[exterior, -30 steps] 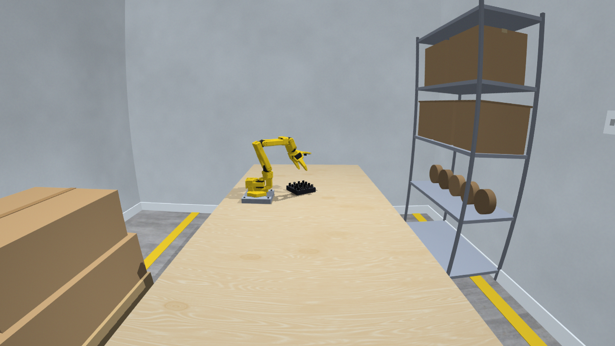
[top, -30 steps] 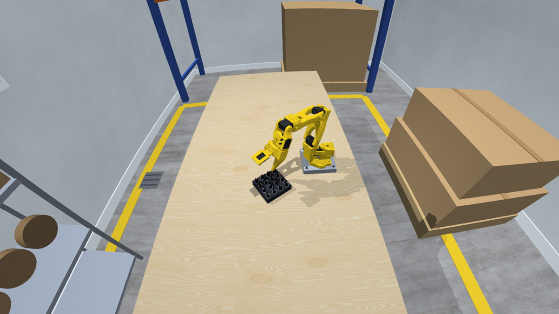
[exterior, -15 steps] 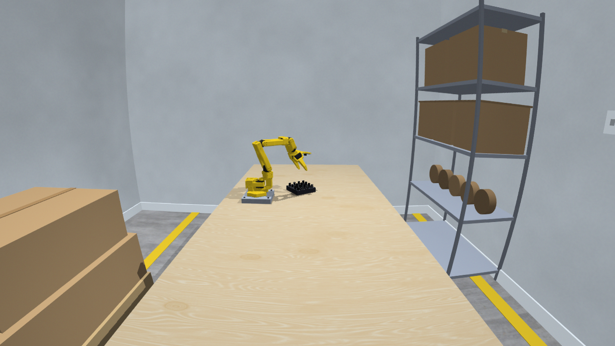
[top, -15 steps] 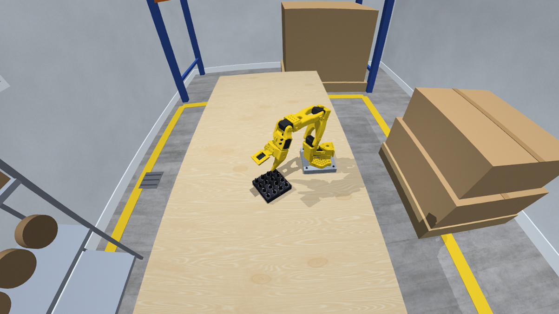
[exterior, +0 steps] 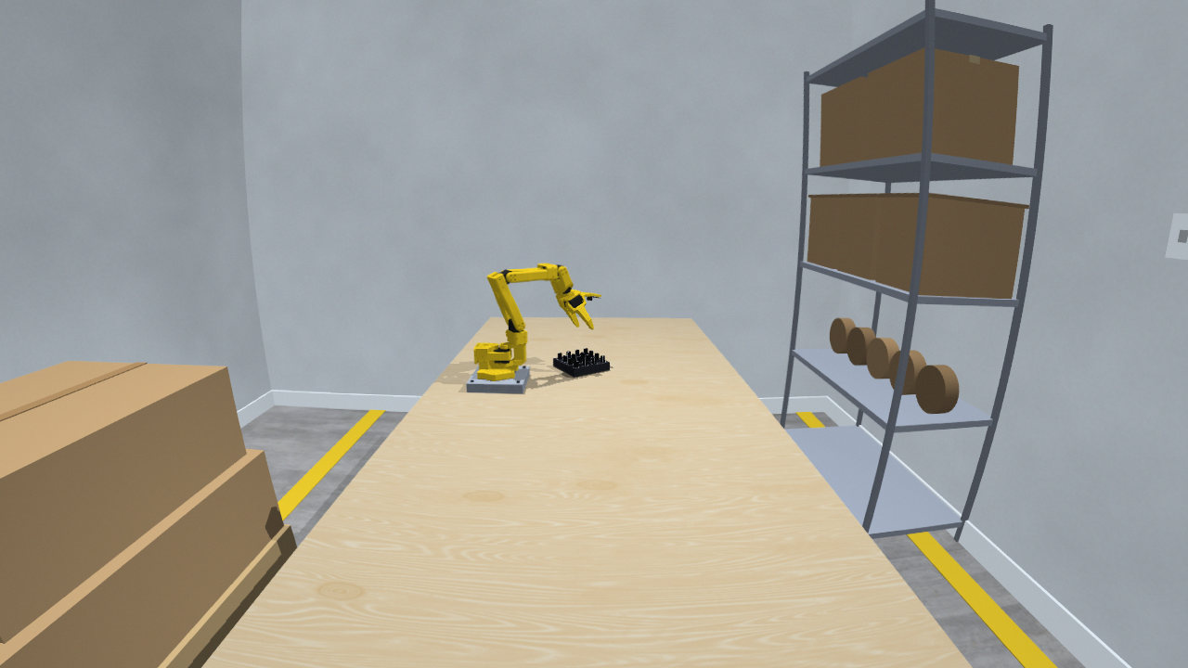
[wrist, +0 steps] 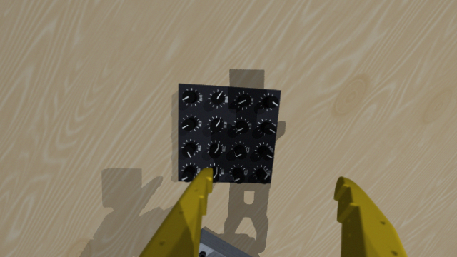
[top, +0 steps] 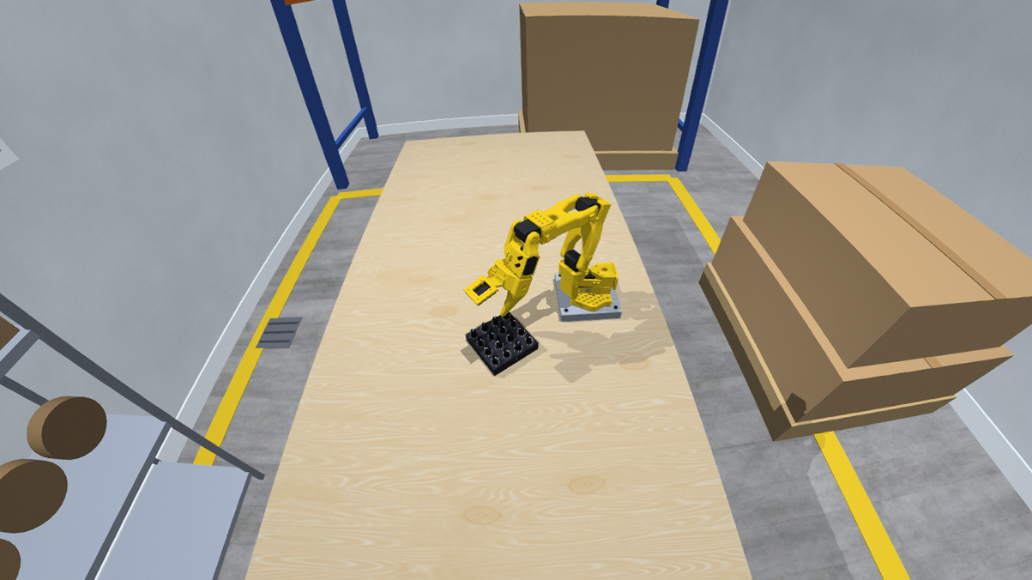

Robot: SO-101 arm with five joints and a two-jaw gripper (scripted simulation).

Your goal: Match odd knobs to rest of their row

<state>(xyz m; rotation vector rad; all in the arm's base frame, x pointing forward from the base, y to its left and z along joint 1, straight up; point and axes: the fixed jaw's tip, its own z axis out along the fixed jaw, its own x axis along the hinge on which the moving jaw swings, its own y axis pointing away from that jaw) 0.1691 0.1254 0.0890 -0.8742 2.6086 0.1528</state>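
Note:
The black knob box (wrist: 228, 133) lies flat on the wooden table, with four rows of four black knobs, each with a white pointer line. It also shows in the top view (top: 502, 342) and the exterior view (exterior: 581, 364). My yellow gripper (wrist: 275, 185) hangs above the near edge of the box, open and empty, well clear of the knobs. In the wrist view the left finger tip (wrist: 203, 178) covers part of the nearest row's second knob. The gripper also shows in the top view (top: 496, 299) and the exterior view (exterior: 581, 314).
The arm's grey base plate (top: 587, 299) stands beside the box. Large cardboard boxes (top: 865, 293) stand off the table to the side, another (top: 603, 76) at the far end. A metal shelf rack (exterior: 905, 265) holds boxes and brown discs.

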